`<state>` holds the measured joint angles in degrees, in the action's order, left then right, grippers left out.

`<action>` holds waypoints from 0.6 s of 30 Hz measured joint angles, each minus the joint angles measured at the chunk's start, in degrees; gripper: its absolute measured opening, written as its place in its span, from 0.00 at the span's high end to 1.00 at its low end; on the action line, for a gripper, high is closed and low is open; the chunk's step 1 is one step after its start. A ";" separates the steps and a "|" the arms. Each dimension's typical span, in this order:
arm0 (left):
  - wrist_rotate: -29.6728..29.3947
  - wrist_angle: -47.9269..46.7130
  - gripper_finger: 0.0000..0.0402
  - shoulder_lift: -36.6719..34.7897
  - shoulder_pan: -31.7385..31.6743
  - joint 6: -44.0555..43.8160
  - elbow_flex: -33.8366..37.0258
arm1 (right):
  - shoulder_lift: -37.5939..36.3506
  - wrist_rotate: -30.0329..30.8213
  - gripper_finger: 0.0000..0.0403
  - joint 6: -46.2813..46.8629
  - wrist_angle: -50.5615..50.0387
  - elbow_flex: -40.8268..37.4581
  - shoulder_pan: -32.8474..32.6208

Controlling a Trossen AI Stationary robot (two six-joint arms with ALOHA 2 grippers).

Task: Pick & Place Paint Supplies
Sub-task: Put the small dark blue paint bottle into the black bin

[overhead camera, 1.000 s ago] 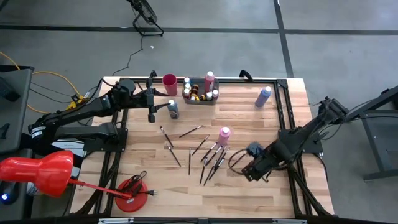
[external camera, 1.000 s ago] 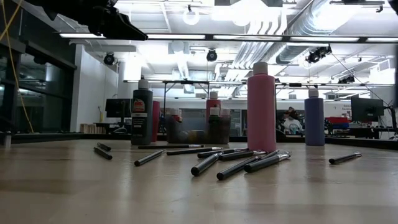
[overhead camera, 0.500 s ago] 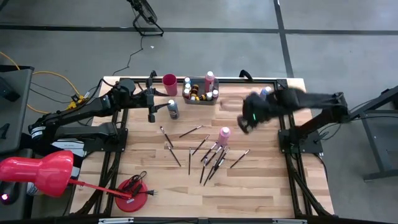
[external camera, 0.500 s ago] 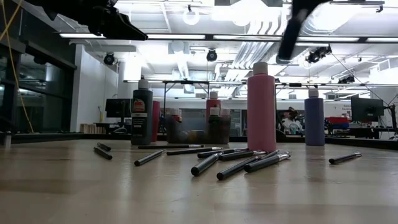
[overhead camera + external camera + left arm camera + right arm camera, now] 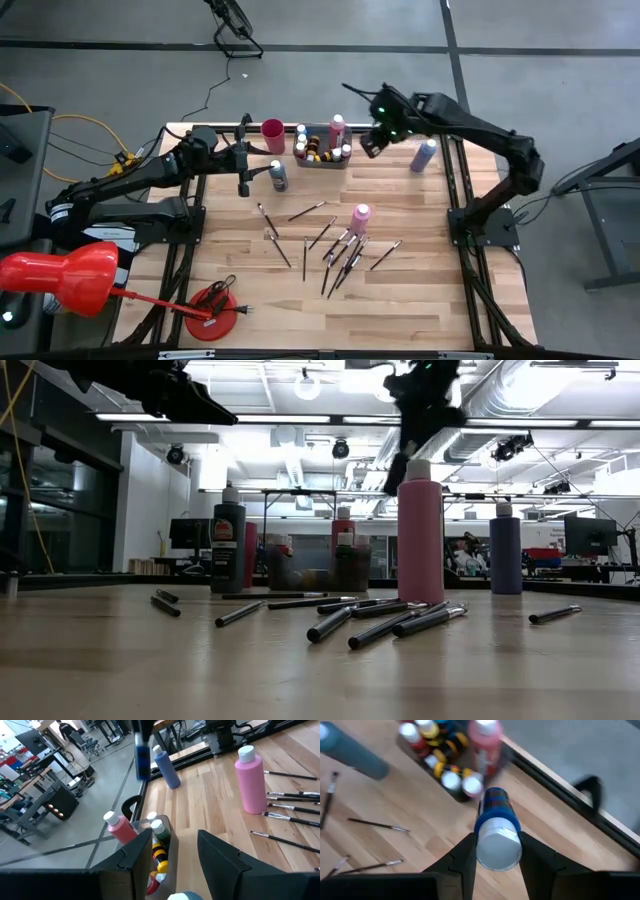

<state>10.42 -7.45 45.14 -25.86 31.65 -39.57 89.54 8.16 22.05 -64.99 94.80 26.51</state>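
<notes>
My right gripper (image 5: 372,143) hangs above the table just right of the grey tray (image 5: 322,161), shut on a small blue bottle with a white cap (image 5: 498,837). My left gripper (image 5: 175,852) is open and waits near the far-left part of the table, beside the upright dark bottle (image 5: 278,176). The tray holds several small bottles (image 5: 451,767) and a pink one (image 5: 337,127). A pink bottle (image 5: 360,216) and a lavender bottle (image 5: 424,155) stand on their bases. Several dark-handled brushes (image 5: 338,252) lie flat mid-table. My right gripper pinches the small blue bottle between its two fingers (image 5: 462,862), one on each side of the body just below the cap (image 5: 499,849). The cap end points back toward the wrist. The fingers come from above, slanting down. The bottle is lifted clear of the table.
A pink cup (image 5: 272,133) stands left of the tray at the far edge. A red lamp's round base with a coiled black cord sits at the near-left corner. Bare wood (image 5: 430,290) shows at the near-right part of the table.
My right gripper has risen from the near-right part of the table and swung fast toward the far edge, ending high beside the tray's right end. The left arm, the standing bottles and the brushes have kept still.
</notes>
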 joint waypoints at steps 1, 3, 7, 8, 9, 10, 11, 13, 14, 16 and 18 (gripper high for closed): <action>0.01 0.01 0.62 -0.01 -0.01 -0.01 0.00 | 1.02 -1.94 0.71 -1.36 1.75 -0.02 0.55; -0.01 -0.05 0.62 -0.01 -0.01 -0.01 0.00 | 2.98 -4.41 0.71 -4.04 5.10 -0.02 1.32; -0.01 -0.01 0.62 -0.01 -0.01 -0.01 0.00 | 6.63 -5.55 0.71 -9.04 8.26 0.66 3.47; 0.00 -0.02 0.62 -0.01 -0.01 0.00 0.00 | 7.75 -5.22 0.71 -10.24 8.11 1.20 4.01; 0.00 -0.01 0.62 -0.01 0.00 0.00 0.00 | 8.77 -4.83 0.71 -11.31 8.09 1.71 4.49; 0.00 -0.01 0.62 -0.01 0.00 0.00 0.00 | 9.80 -4.42 0.71 -12.11 8.15 2.30 5.02; -0.01 -0.02 0.62 -0.01 -0.01 0.01 0.00 | 10.79 -3.90 0.71 -12.79 8.18 2.78 5.51; 0.01 -0.01 0.62 -0.01 0.01 -0.01 0.00 | 12.75 -3.03 0.71 -13.92 8.13 3.81 6.26; -0.01 -0.01 0.62 -0.01 0.01 -0.01 0.00 | 13.59 -2.92 0.71 -15.01 8.17 4.13 6.53; 0.00 -0.02 0.62 -0.01 0.00 -0.01 0.00 | 15.19 -2.86 0.71 -17.42 8.25 4.38 6.74; 0.00 -0.01 0.62 -0.01 -0.01 0.00 0.00 | 16.51 -2.36 0.71 -18.97 8.52 4.49 6.81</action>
<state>10.42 -7.46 45.12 -25.86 31.65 -39.57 106.05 5.80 3.08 -56.47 99.29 33.33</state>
